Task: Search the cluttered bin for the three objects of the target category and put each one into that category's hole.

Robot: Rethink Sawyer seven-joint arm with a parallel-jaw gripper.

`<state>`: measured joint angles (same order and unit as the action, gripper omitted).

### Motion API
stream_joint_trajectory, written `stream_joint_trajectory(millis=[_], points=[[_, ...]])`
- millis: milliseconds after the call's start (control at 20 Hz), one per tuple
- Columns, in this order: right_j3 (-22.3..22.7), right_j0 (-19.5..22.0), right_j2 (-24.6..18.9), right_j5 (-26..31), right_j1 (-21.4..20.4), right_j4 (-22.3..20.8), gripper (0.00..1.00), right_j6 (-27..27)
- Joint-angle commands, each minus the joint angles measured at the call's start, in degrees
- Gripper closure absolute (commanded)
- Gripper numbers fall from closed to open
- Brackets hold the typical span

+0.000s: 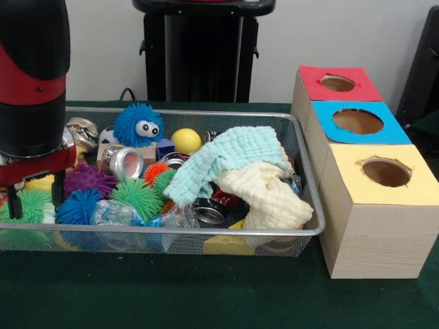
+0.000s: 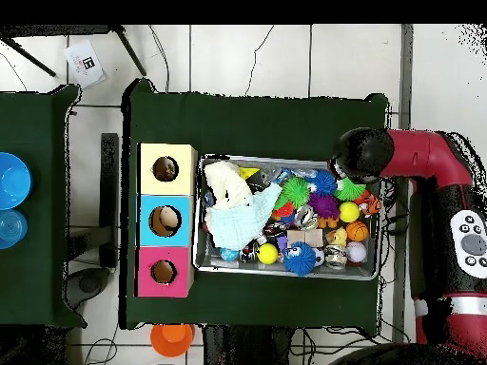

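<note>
Step in hand: search of the bin (image 1: 310, 229), judged to be at the picking stage; no object is seen being carried toward the hole (image 1: 357, 121).
Tool: the tool (image 1: 36, 195) hangs low over the bin's end farthest from the boxes, among the spiky balls; two dark fingers (image 1: 14, 203) show in the front view with a gap between them and nothing visibly held, so it reads as spread.
Next move: judged to call for a short descent onto one loose item, a close, then a long carry across the whole bin to the blue-topped box.
Near contents: a blue spiky ball (image 1: 77, 206), a green spiky ball (image 1: 136, 195), clear crumpled plastic (image 1: 113, 214) and a yellow block (image 1: 230, 245) lie against the near mesh wall.
Obstruction: a mint cloth (image 1: 226, 162) over a cream cloth (image 1: 267, 199) covers the box end of the bin, hiding whatever lies beneath; a dark crushed can (image 1: 209, 209) shows at their edge.
Farther contents: a silver can (image 1: 125, 162), a yellow ball (image 1: 186, 140) and a blue furry toy with eyes (image 1: 138, 125).
Boxes: beside the bin on the green table (image 1: 171, 295), touching in a row; yellow-topped hole (image 1: 386, 172) nearest, the blue hole in the middle, red-topped hole (image 1: 337, 83) farthest.
</note>
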<state>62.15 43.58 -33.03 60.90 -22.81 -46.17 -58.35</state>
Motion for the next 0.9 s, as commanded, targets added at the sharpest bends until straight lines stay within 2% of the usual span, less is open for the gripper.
stream_joint_trajectory(millis=[50, 150, 200, 600, 900], points=[[-3.58, -1.5, 3.86, 8.3, 4.49, -5.27, 0.0, 16.98], [-5.17, -2.47, 4.81, 10.11, 5.66, -6.5, 0.0, 17.87], [-6.39, -3.6, 6.19, 11.57, 6.09, -8.57, 0.0, 18.53], [-9.22, -7.21, 10.51, 15.42, 7.11, -13.58, 0.0, 19.14], [-8.05, -6.21, 10.55, 14.94, 7.19, -12.27, 0.0, 19.16]])
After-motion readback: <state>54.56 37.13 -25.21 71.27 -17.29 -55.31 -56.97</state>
